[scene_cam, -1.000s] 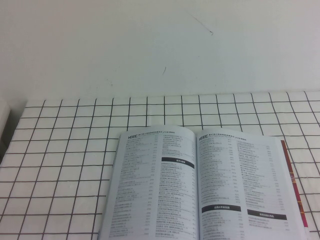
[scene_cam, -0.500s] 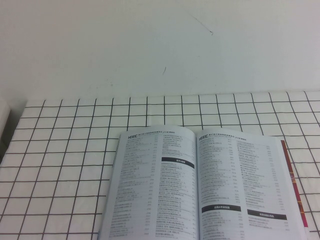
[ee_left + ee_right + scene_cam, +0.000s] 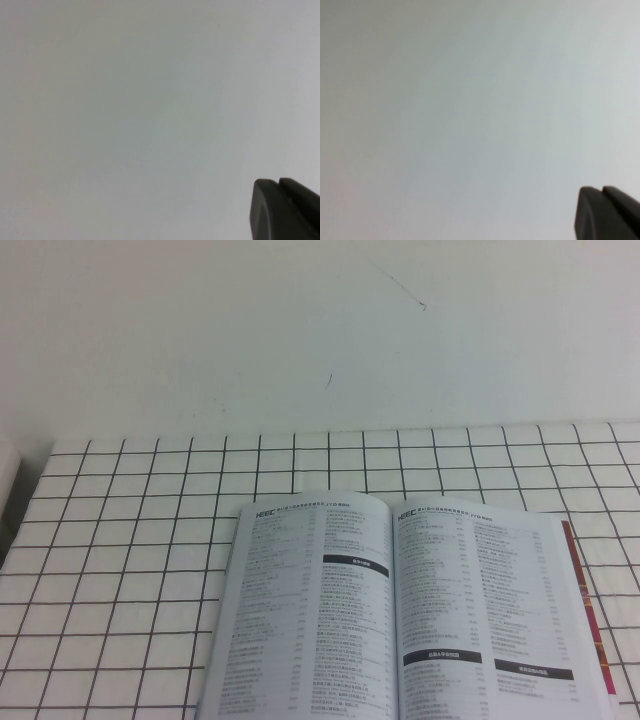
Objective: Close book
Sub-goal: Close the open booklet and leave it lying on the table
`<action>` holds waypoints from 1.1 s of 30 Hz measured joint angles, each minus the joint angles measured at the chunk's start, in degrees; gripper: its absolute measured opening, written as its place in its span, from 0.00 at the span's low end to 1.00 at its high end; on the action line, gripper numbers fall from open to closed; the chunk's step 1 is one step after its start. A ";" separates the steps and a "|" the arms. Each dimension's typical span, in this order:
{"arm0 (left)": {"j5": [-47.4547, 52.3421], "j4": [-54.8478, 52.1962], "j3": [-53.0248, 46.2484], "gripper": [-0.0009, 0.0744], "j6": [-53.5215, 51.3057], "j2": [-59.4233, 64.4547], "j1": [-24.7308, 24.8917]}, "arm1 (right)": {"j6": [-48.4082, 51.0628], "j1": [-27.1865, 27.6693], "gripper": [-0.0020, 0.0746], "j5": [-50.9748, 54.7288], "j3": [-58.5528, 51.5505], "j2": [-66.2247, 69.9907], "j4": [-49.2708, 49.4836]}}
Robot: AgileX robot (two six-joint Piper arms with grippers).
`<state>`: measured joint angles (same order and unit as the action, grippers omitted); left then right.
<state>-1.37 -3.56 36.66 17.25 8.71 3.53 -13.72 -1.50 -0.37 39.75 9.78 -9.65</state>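
An open book (image 3: 400, 610) lies flat on the checked tablecloth (image 3: 130, 540) at the near right in the high view, showing two pages of dense print. A strip of its red cover (image 3: 586, 612) shows along the right edge. Its near end runs out of the picture. Neither arm appears in the high view. In the left wrist view my left gripper (image 3: 278, 182) is a pair of dark fingertips pressed together against a blank pale surface. The right wrist view shows my right gripper (image 3: 602, 190) the same way, its tips together and holding nothing. The book is in neither wrist view.
A plain white wall (image 3: 320, 330) rises behind the table's far edge. A pale object (image 3: 6, 475) sits at the far left, just off the cloth. Bare checked cloth lies left of the book and beyond it.
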 joint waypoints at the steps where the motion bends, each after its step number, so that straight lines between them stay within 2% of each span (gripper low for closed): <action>1: 4.88 0.00 1.56 0.01 0.00 1.91 0.00 | 0.00 0.00 0.02 3.45 1.13 2.43 0.00; 6: 28.21 1.01 4.48 0.01 0.00 10.95 0.00 | 0.32 0.00 0.02 17.72 2.80 13.77 -0.52; 9: 37.57 1.52 4.48 0.01 0.00 15.54 0.00 | 4.10 0.00 0.02 23.67 2.80 18.94 -3.60; 14: 41.04 1.66 4.48 0.01 0.00 21.15 0.00 | 5.30 -1.43 0.02 26.21 2.80 22.80 -4.49; 20: 41.62 3.56 4.48 0.01 -0.94 27.15 0.00 | 6.73 -1.99 0.02 35.45 2.80 27.91 8.14; 23: 40.87 6.66 4.48 0.01 -3.82 29.59 1.49 | 15.29 -1.99 0.02 38.61 2.80 31.26 18.08; 29: 40.42 12.99 4.48 0.01 -9.17 32.62 4.23 | 49.30 -1.99 0.02 43.12 2.80 40.60 47.08; 33: 40.42 14.30 4.48 0.01 -9.90 35.07 4.23 | 62.72 -2.22 0.02 49.27 5.05 49.80 58.03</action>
<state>39.05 10.74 41.13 7.35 43.78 7.75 49.01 -3.72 48.90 44.80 59.58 48.39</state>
